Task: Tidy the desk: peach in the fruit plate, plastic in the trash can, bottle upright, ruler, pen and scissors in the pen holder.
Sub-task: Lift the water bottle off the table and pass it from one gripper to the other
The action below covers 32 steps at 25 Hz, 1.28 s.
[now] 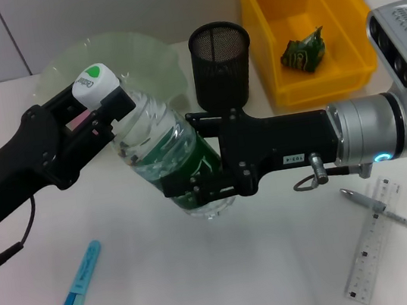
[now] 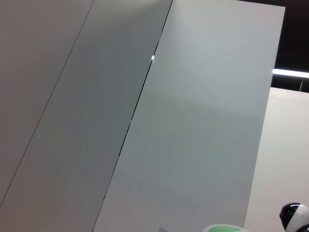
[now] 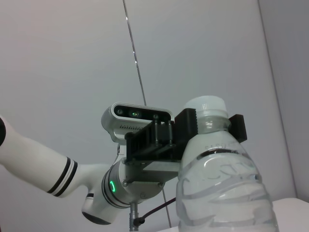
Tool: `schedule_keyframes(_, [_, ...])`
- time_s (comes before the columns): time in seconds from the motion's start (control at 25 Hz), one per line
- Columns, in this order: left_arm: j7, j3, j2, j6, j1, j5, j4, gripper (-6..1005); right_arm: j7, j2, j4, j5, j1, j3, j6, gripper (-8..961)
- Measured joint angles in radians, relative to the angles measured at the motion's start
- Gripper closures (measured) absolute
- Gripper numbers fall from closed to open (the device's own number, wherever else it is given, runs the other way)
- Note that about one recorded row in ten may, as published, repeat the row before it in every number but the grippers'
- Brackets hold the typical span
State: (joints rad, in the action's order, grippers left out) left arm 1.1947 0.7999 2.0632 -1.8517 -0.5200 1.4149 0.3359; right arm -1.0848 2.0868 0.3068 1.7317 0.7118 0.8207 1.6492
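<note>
Bottle [image 1: 166,158]: clear ribbed plastic, green label band, white-and-green cap. You see it tilted, held off the white table [image 1: 209,290] by the left gripper, just in front of the pen holder.
Left gripper [image 1: 109,109]: black, reaching in from the bottle's left; its fingers pinch the neck just under the cap. In the right wrist view you can see them clamped either side of the neck.
Right gripper [image 1: 199,172]: black fingers on a silver arm stretched in from the right, open around the bottle's lower body at the label.
Pen holder [image 1: 222,65]: black wire mesh cylinder, upright; you see nothing in it.
Trash can [image 1: 343,62]: yellow rectangular bin, right of the pen holder; a crumpled green plastic wrapper [image 1: 303,51] lies inside.
Fruit plate [image 1: 136,59]: pale green, translucent, round, behind the bottle, left of the pen holder.
Scissors [image 1: 73,296]: blue handles, flat on the table, front-left of the bottle.
Ruler [image 1: 372,242]: clear, flat, front-right of the bottle.
Pen [image 1: 397,215]: slim, silver, lying across the ruler.
</note>
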Motion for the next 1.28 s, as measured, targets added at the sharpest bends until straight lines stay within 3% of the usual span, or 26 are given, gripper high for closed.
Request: schedule_keyframes(1.28, [-0.001,-0.006,0.0,0.0,-0.002,0.001,0.003,551,0.022,0.001,0.002,-0.009,-0.001,-0.004,-0.016,117])
